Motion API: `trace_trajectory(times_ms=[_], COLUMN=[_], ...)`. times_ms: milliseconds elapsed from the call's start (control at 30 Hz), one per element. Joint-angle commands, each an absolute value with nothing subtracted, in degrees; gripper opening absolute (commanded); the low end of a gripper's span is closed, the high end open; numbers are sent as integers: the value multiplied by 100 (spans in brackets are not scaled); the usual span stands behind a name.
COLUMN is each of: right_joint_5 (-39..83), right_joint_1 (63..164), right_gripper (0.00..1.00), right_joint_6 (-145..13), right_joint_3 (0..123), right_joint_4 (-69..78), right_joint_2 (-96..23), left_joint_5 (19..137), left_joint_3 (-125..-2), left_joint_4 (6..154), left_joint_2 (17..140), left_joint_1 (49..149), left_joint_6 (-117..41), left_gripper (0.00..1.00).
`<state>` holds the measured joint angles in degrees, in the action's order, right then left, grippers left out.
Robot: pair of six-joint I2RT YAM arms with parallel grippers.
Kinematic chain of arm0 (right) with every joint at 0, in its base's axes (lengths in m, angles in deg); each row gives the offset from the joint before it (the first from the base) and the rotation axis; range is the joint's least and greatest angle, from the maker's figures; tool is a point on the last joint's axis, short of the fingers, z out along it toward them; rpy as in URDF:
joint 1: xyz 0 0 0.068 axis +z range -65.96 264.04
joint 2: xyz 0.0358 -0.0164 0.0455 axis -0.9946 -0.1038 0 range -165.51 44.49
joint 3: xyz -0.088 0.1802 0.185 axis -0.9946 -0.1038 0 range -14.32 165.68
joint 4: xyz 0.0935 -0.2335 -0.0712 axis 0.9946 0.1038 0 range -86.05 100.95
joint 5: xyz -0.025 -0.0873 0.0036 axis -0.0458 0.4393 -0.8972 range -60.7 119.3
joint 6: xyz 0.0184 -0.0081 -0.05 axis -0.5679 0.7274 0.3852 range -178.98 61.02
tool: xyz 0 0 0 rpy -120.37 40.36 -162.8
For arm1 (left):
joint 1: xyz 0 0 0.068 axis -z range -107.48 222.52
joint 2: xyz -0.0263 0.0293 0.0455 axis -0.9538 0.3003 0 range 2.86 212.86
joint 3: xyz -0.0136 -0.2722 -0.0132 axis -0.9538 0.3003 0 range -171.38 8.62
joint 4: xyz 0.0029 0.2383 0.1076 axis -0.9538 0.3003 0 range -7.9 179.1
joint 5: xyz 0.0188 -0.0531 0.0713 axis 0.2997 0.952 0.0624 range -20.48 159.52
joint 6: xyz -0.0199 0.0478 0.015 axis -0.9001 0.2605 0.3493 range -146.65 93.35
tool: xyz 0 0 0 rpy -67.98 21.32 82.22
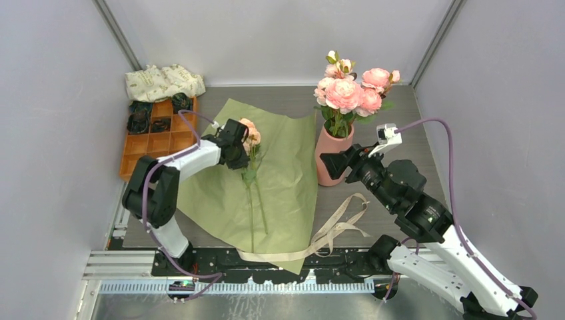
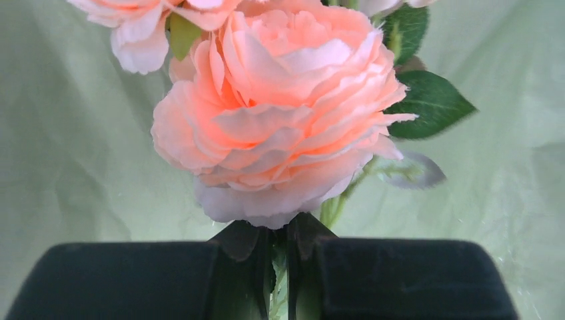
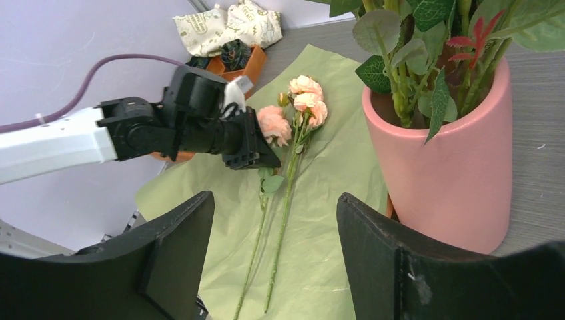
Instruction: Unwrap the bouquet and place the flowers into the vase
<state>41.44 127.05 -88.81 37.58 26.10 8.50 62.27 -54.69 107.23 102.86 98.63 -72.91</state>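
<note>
The bouquet is undone: its olive-green paper (image 1: 280, 180) lies flat on the table with two flowers (image 1: 252, 137) on it, stems pointing toward me. My left gripper (image 1: 246, 159) is shut on the thin green stem just below a peach bloom (image 2: 280, 113); in the left wrist view the jaws (image 2: 280, 233) pinch that stem. The salmon-pink vase (image 1: 330, 157) stands right of the paper, holding several pink flowers (image 1: 346, 90). My right gripper (image 1: 330, 167) hangs open beside the vase (image 3: 453, 167), nothing between its fingers (image 3: 173, 247).
A beige ribbon (image 1: 340, 223) trails loose off the paper's near right corner. At the back left sit an orange compartment tray (image 1: 156, 140) and a cream printed cloth bundle (image 1: 163, 81). Grey walls close in both sides.
</note>
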Motion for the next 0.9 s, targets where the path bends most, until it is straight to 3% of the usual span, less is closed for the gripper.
trace_trajectory(times_ms=[0,267,433,500,633,867], right_joint_5=[4125,4303,4423,4501,4663,4786], right_joint_1=[12701,12699,12702,12699,12695,12699], right_gripper=[73,81,94,99,100,100], right_joint_6=[-8916,-8870,-8800,-8785,-8759,-8773], right_joint_3=[3805,3804,3818,3859,3934,3952], right_joint_4=[2384,2562,2676,2804,3058,3394], right_joint_2=[951,1277,1666,1835,2109,2433], left_joint_5=[6001,5513,5382,5207,5223,6003], left_joint_3=[-5303,-5485,-6146,-6586,-7356,-9153], left_joint_4=[10431,10731,10522,10420,9650,8919], left_joint_2=[9178,7515,6803,6706,6743,7774], left_joint_1=[9836,9938,10455,10810,11443,12100], left_joint_6=[-7230,-6789,-6157,-5805,-5048,-4334], left_gripper=[8,9,9,9,10,12])
